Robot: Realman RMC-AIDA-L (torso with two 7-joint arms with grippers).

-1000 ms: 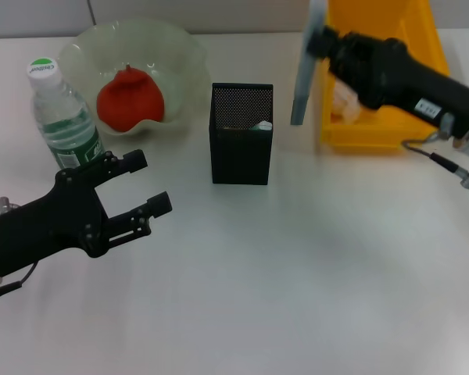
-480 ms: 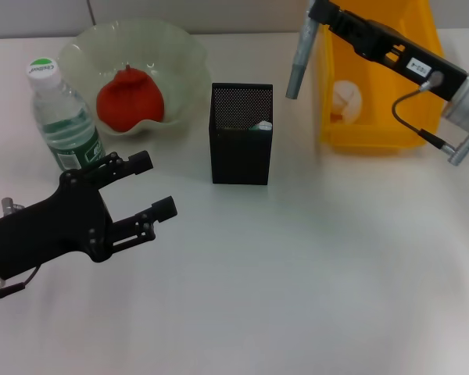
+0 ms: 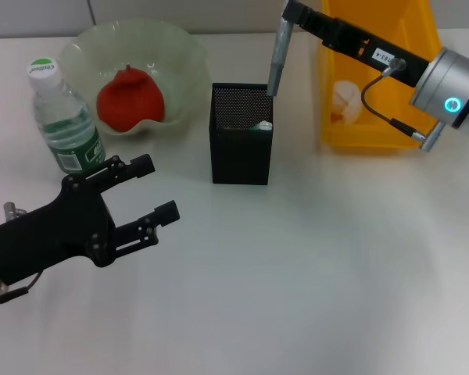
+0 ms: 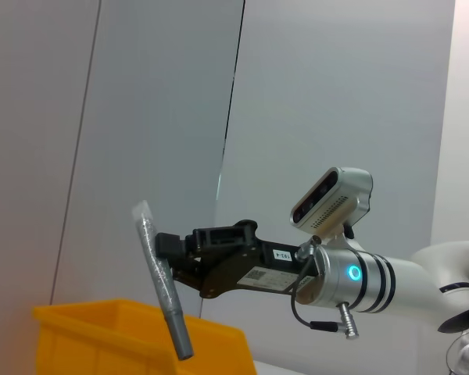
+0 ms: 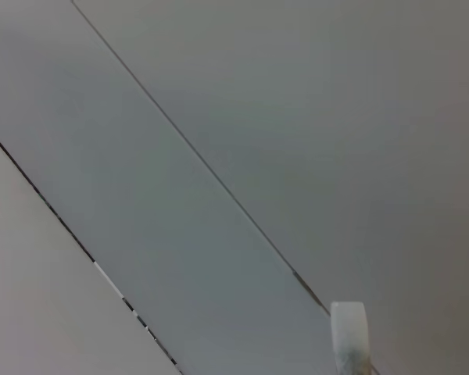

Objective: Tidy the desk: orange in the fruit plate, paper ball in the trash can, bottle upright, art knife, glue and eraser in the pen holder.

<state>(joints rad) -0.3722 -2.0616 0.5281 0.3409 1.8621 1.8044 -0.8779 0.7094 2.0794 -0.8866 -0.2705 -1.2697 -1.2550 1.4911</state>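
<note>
Before me lies a white desk [image 3: 313, 281]; beyond its far edge stands a grey panelled wall [image 4: 156, 117].

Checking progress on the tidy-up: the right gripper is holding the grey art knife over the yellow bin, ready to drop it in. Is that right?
Not quite. The right gripper does hold the grey art knife, but the head view shows its lower tip at the far rim of the black mesh pen holder, not over the yellow bin, which stands beside it.
</note>
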